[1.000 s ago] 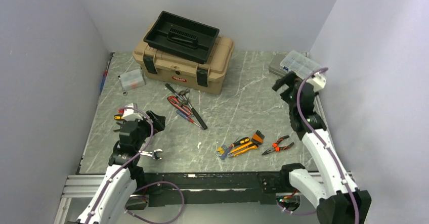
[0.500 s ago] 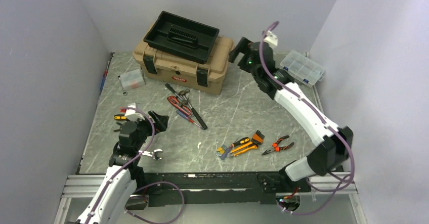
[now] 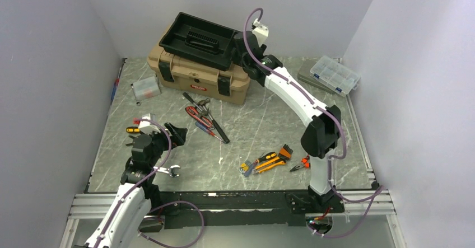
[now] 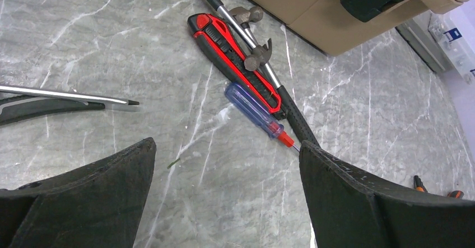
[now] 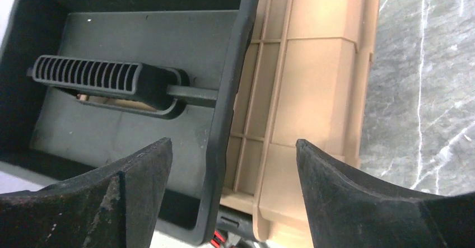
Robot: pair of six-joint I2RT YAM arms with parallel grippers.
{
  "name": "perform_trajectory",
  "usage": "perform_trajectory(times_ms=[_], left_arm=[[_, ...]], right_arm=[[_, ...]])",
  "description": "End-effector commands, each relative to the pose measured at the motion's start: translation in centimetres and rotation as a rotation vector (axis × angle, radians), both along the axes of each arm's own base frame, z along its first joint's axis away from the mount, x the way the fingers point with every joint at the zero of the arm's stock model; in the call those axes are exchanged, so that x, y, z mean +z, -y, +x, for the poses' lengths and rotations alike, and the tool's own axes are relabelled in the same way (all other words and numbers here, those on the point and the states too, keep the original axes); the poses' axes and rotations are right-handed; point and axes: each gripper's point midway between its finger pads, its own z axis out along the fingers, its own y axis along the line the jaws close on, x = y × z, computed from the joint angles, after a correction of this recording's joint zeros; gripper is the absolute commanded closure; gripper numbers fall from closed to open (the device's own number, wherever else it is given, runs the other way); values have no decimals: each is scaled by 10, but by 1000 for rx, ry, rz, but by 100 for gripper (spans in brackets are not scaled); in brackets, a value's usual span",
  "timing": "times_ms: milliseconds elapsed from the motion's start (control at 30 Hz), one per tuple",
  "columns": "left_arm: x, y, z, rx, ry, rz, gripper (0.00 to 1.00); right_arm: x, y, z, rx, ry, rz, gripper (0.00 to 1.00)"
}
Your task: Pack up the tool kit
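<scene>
The tan tool kit box (image 3: 201, 77) stands shut at the back of the table, and its black insert tray (image 3: 200, 40) rests askew on the lid. My right gripper (image 3: 240, 47) hovers open at the tray's right end. In the right wrist view the tray's rim (image 5: 232, 91) runs between the two fingers over the tan lid (image 5: 313, 80), touching neither. My left gripper (image 4: 227, 153) stands open above bare table. Ahead of it lie a red utility knife (image 4: 235, 63), a blue screwdriver (image 4: 255, 111) and a hammer (image 4: 255, 41). Orange-handled tools (image 3: 266, 161) and pliers (image 3: 305, 161) lie near the front.
A clear organiser case (image 3: 335, 74) sits at the back right. At the back left are a small clear box (image 3: 145, 87) and a screwdriver (image 3: 116, 85) along the wall. Another screwdriver (image 4: 61, 99) lies left of my left gripper. Walls close in three sides.
My right arm has swung from beside the organiser case leftward to the tray on the toolbox, and its jaws have narrowed slightly. The left arm has stayed still.
</scene>
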Motion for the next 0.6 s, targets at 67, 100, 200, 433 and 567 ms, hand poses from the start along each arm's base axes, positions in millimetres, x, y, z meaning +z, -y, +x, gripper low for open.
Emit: perform_trajectory(times_ms=[67, 100, 200, 433, 567], left_arm=[[12, 2, 4, -14, 47, 12, 1], [12, 2, 4, -15, 49, 13, 1], [12, 1, 4, -12, 46, 12, 1], [11, 2, 5, -11, 38, 11, 2], [11, 1, 5, -8, 35, 13, 3]], right_arm=[[7, -11, 12, -6, 9, 10, 24], [4, -14, 12, -2, 8, 13, 26], [-3, -19, 13, 12, -2, 15, 32], [-8, -34, 14, 67, -6, 52, 55], [-8, -43, 14, 103, -9, 77, 60]])
